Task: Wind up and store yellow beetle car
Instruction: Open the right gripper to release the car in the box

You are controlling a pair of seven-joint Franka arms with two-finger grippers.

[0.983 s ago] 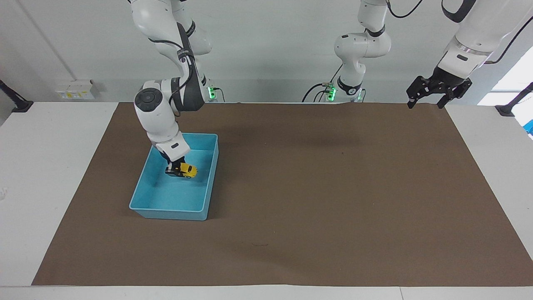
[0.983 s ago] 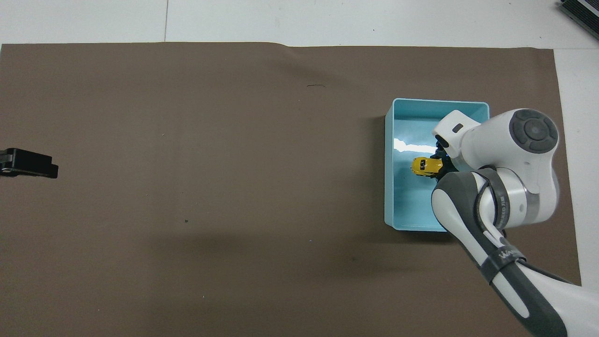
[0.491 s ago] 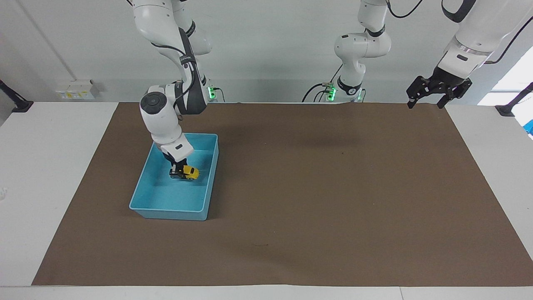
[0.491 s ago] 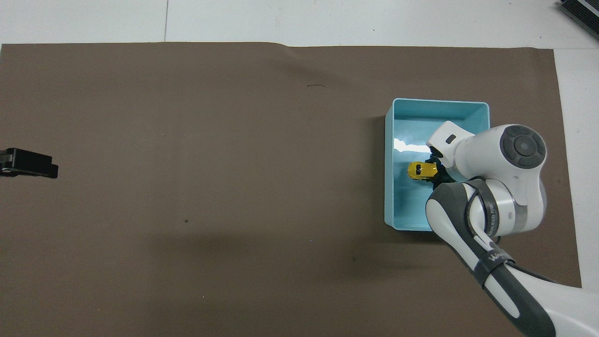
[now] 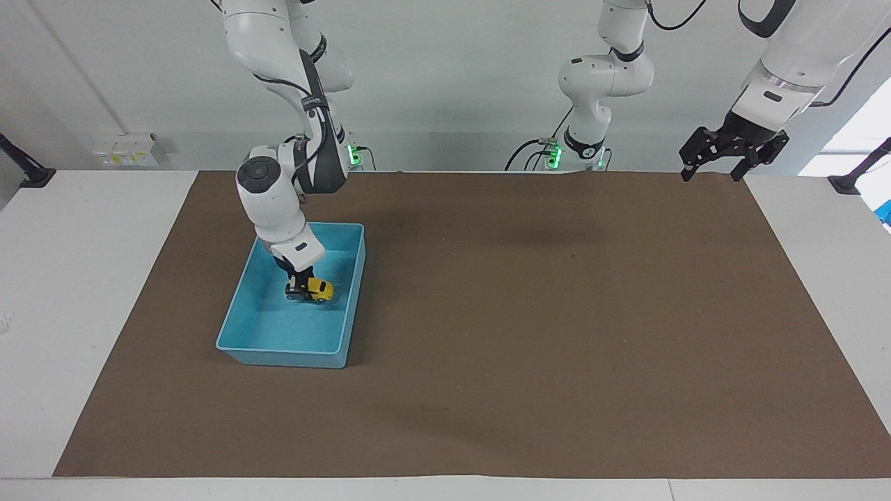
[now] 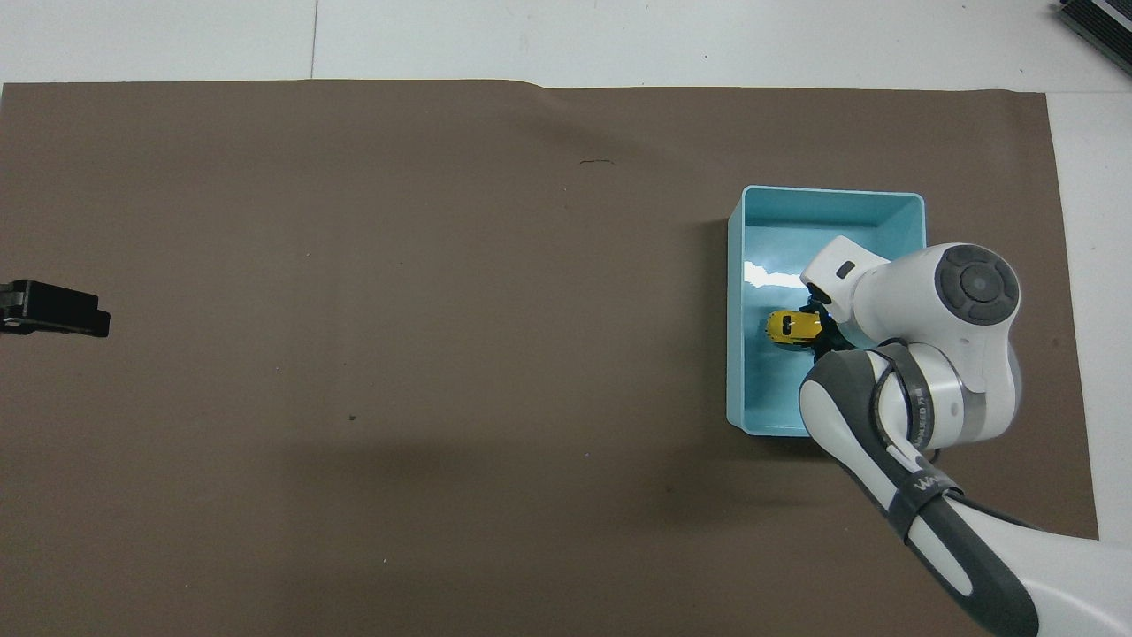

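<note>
Fingers of the right end effector (image 5: 301, 284) clench the yellow beetle car (image 5: 319, 288), holding it low inside the blue tray (image 5: 278, 346) at the right arm's end of the brown mat (image 5: 529, 334). The left end effector (image 5: 727, 160) waits released high over the middle of the mat's left edge.

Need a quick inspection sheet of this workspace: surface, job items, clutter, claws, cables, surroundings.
Surface: brown mat on white table.
Job's things: yellow beetle car inside blue tray, toward the right arm's end.
Clutter: nothing seen.
Claws: right claw shut on the car, in the tray; left claw open, waiting high above the middle of the mat's left edge.
Cables: black leads at the arm bases.
Surroundings: wall socket box; white wall.
</note>
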